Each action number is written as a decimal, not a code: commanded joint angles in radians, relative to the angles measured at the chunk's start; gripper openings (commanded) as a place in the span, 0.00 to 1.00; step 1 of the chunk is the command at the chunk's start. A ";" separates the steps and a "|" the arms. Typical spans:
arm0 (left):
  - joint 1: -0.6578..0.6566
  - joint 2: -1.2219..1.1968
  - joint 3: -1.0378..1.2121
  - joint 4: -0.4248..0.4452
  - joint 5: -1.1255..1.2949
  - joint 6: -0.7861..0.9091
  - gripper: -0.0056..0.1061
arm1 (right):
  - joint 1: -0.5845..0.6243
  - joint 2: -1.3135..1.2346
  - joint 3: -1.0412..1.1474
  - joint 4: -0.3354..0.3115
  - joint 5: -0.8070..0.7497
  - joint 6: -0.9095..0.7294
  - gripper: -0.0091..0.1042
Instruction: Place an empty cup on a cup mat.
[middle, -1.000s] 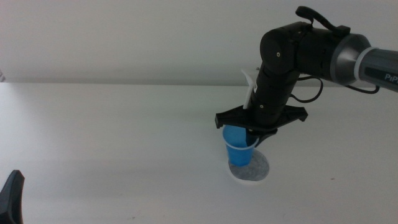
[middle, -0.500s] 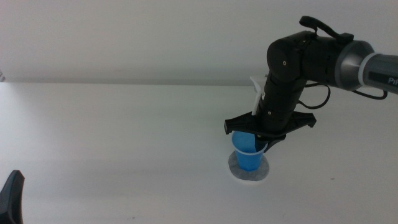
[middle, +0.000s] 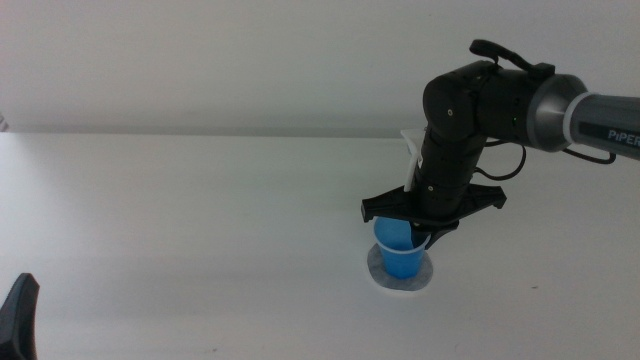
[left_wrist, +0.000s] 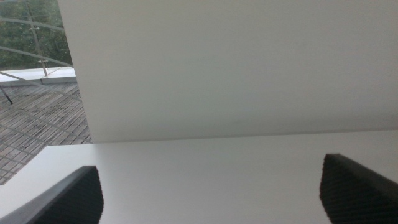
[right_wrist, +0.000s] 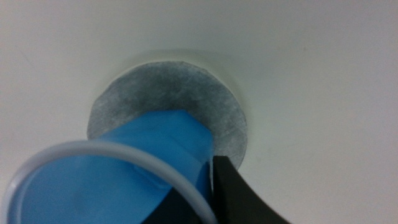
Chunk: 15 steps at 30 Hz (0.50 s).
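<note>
The blue cup (middle: 399, 254) with a white rim stands upright over the round grey cup mat (middle: 401, 279), its base on or just above the mat's middle. My right gripper (middle: 411, 232) comes down from above and is shut on the cup's rim wall on the right side. In the right wrist view the cup (right_wrist: 118, 180) is empty, the mat (right_wrist: 168, 93) lies under it, and one dark jaw sits outside the rim. My left gripper (middle: 20, 315) waits at the bottom left edge. In its own view it (left_wrist: 210, 167) is open and empty.
The white table (middle: 200, 230) runs back to a white wall. The right arm's black links (middle: 470, 110) rise above the cup and lead off to the right. Nothing else stands on the table.
My right gripper has carried the cup right and down, from the mat's left edge to over its middle. The left arm has not moved.
</note>
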 joint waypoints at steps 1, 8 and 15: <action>-0.008 -0.042 0.041 0.000 -0.012 0.000 0.89 | -0.003 0.003 0.002 -0.013 -0.016 0.003 0.14; -0.008 -0.042 0.041 0.000 -0.012 0.000 0.89 | -0.003 0.009 0.009 -0.018 -0.033 0.003 0.21; -0.008 -0.042 0.041 0.000 -0.012 0.000 0.89 | -0.003 0.009 0.011 -0.009 -0.033 0.003 0.41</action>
